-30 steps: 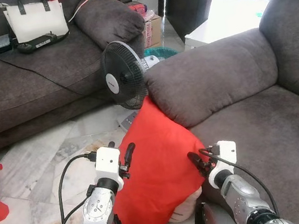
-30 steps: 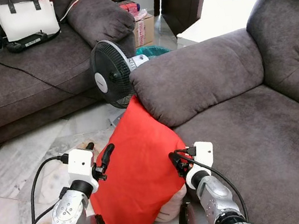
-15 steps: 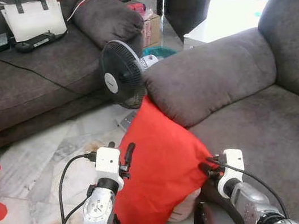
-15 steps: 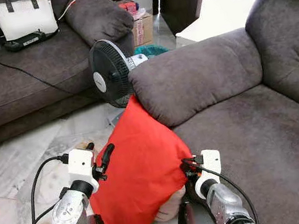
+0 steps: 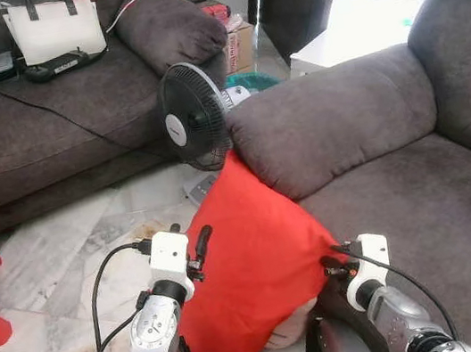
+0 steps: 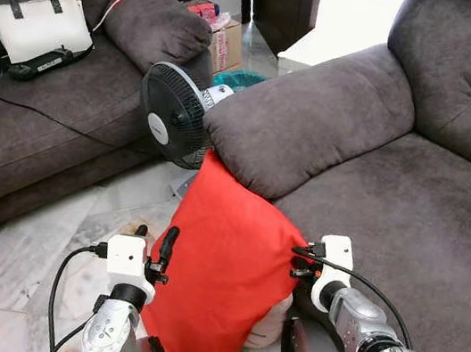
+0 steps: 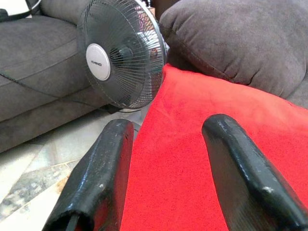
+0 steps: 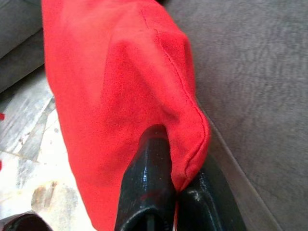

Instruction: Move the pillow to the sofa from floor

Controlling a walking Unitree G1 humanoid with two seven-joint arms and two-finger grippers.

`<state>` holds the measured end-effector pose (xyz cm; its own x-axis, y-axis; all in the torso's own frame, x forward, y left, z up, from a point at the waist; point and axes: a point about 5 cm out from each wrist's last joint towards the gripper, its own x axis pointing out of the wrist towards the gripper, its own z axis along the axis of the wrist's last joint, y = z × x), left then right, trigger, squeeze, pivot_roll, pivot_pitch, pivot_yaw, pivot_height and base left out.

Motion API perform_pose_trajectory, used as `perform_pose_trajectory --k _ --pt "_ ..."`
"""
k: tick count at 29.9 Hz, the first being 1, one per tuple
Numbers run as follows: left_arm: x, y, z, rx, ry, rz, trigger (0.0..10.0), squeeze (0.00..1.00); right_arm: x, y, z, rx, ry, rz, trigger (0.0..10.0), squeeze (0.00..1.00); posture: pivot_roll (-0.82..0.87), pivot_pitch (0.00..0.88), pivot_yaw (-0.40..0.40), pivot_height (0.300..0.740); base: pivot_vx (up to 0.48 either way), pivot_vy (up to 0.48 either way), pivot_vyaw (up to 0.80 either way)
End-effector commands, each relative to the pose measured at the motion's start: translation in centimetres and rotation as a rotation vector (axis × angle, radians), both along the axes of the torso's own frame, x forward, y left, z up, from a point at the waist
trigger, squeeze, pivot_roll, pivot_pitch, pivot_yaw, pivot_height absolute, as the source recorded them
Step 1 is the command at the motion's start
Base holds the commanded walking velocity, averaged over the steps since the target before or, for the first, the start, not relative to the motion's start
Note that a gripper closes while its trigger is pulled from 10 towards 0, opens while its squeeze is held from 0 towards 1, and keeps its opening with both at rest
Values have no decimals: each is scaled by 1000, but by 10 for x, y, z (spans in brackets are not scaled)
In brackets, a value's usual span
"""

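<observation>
Pinching the red pillow's [image 5: 255, 267] right edge in the clenched right gripper [image 8: 179, 190], with the left gripper [image 7: 166, 159] spread wide against its left face. Propped on the floor [image 5: 58, 251] against the sofa [image 5: 420, 199]. Better clamped left too, then lifted rightward clear of the near fan [image 5: 192, 118].

The red pillow [image 5: 256, 272] hides the right hand's fingertips [image 8: 149, 144] (pressed into its corner), and the fan [image 5: 194, 118] base, upper centre, sits behind it.
</observation>
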<state>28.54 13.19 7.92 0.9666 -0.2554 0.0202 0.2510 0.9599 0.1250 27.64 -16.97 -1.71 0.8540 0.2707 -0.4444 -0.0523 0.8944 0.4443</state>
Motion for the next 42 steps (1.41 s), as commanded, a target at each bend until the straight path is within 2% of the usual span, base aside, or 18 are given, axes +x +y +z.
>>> perform_pose_trajectory --k 1,3,4,5,6,7,8,9,14,15,23,24,25,26,30,31,38,42 --pt "0 -2 -4 -6 21 -5 10000 0 0 2 -1 8 17 6 0 0 127 71 -132 567 0 0 0" --pt "0 -2 -4 -5 21 -5 10000 0 0 3 -1 10 20 10 0 0 127 71 -132 567 0 0 0" --pt "0 -2 -4 -5 22 -5 10000 0 -1 6 -2 5 25 21 4745 0 127 71 -132 567 0 0 0" --pt "0 -2 -4 -5 22 -5 10000 0 -1 6 -2 4 27 24 4745 0 127 71 -132 567 0 0 0" --pt "0 -2 -4 -5 22 -5 10000 0 -1 7 -3 4 28 27 6196 0 126 72 -132 567 0 0 0" --pt "0 -2 -4 -5 23 -5 10000 0 -1 7 -3 4 28 29 6196 0 126 72 -132 567 0 0 0" --pt "0 -2 -4 -4 24 -6 10000 0 -2 9 -3 14 31 35 10000 0 127 71 -132 567 0 0 0" --pt "-1 -2 -5 -4 25 -7 10000 0 -3 13 -4 26 34 44 10000 1000 126 71 -132 567 0 0 0" --pt "0 -3 -5 -6 26 -10 10000 0 -6 20 -8 11 46 57 10000 1000 126 70 -132 567 0 0 0" --pt "0 -3 -5 -6 27 -11 10000 0 -7 21 -8 10 48 60 10000 0 126 70 -132 567 0 0 0" --pt "-1 -3 -6 -7 28 -14 10000 0 -7 22 -8 40 43 41 10000 0 126 68 -132 567 0 0 0" --pt "-1 -4 -6 -7 28 -14 10000 0 -7 22 -8 61 40 32 10000 510 126 67 -132 567 0 0 0" --pt "0 -4 -6 -7 28 -14 10000 0 -7 22 -8 63 40 27 10000 510 125 66 -133 567 0 0 0" --pt "0 -4 -6 -7 27 -14 10000 0 -7 21 -8 57 37 21 10000 1000 126 66 -133 567 0 0 0" --pt "0 -4 -6 -7 26 -12 10000 0 -4 19 -6 34 26 -7 10000 1000 126 66 -133 567 0 0 0" --pt "0 -4 -6 -7 26 -11 10000 0 -3 20 -5 37 22 -7 10000 0 126 65 -134 567 0 0 0" --pt "1 -5 -6 -8 28 -15 10000 0 4 22 3 90 -25 -1 10000 0 124 62 -134 567 0 0 0" --pt "1 -5 -6 -10 26 -13 10000 0 15 19 16 145 -96 -9 10000 0 126 62 -135 567 0 0 0"
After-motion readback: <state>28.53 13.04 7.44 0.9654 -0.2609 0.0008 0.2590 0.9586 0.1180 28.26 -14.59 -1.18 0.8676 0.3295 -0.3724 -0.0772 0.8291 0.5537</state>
